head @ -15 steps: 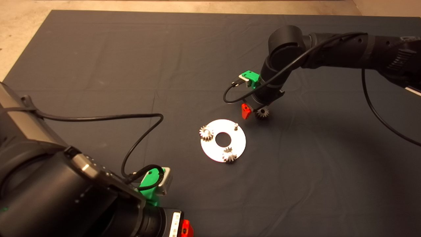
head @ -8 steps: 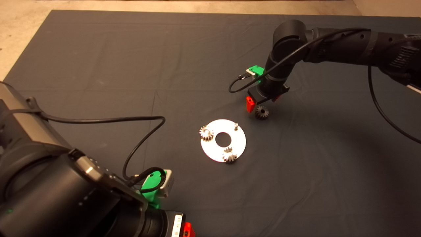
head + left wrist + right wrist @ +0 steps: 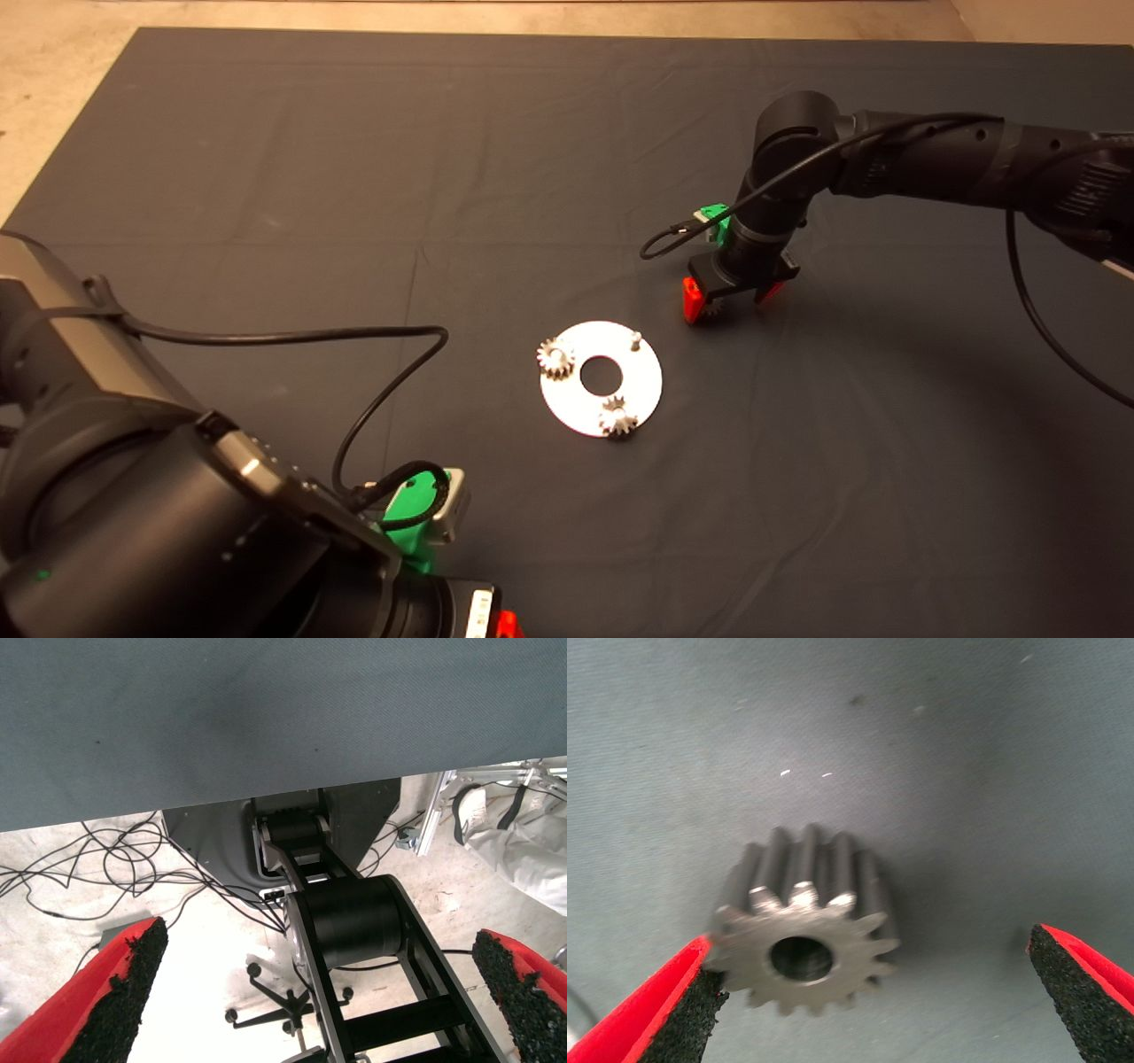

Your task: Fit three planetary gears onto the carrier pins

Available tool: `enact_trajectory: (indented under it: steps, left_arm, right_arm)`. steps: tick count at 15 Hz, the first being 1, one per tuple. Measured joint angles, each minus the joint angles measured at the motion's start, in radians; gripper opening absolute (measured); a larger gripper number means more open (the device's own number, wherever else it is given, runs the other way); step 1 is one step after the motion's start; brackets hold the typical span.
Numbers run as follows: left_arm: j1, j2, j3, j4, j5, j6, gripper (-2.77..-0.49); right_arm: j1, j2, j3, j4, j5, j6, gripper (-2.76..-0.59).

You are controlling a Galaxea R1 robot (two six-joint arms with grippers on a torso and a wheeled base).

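Observation:
The round plate lies mid-mat with the carrier pins. Planetary gears sit on two pins, one on the plate's left side and one at its near edge. The third pin stands bare. A third gear stands on its flat end on the mat just right of the plate, mostly hidden under the wrist in the head view. My right gripper hangs open over it, one pad almost touching the gear, the other pad well apart. My left gripper is parked open at the lower left.
The left arm's black cable loops over the mat left of the plate. In the left wrist view the mat's edge shows, with floor cables and the robot's base beyond it.
My right gripper has moved to the right and lowered around the loose gear, which it stood beside before. The gear and the plate have not moved. The left arm shifted slightly.

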Motion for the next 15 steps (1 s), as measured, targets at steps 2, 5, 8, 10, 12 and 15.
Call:
enact_trajectory:
  steps: [2,5,8,10,12,15]
  left_arm:
    - [0.014,0.0,0.0,0.007,0.0,0.0,-0.77]
    - [0.014,0.0,0.0,0.013,0.0,0.0,-0.77]
    - [0.023,0.0,0.0,0.02,0.0,0.0,-0.77]
    - [0.028,0.001,0.0,0.026,0.0,0.0,-0.77]
    - [0.041,0.001,0.0,0.028,0.0,0.0,-0.77]
    - [0.056,0.001,0.0,0.035,0.0,-0.001,-0.77]
  right_arm:
    - [-0.003,0.0,0.009,0.007,0.001,0.006,-0.88]
    - [-0.014,0.001,0.013,0.01,0.001,0.008,-0.88]
    - [-0.014,0.011,0.013,0.011,0.0,0.005,-0.88]
    - [-0.016,0.032,0.008,0.012,-0.001,-0.022,-0.88]
    - [-0.016,0.057,-0.021,0.014,-0.001,-0.052,-0.88]
    - [-0.014,0.071,-0.048,0.024,-0.002,-0.078,-0.88]
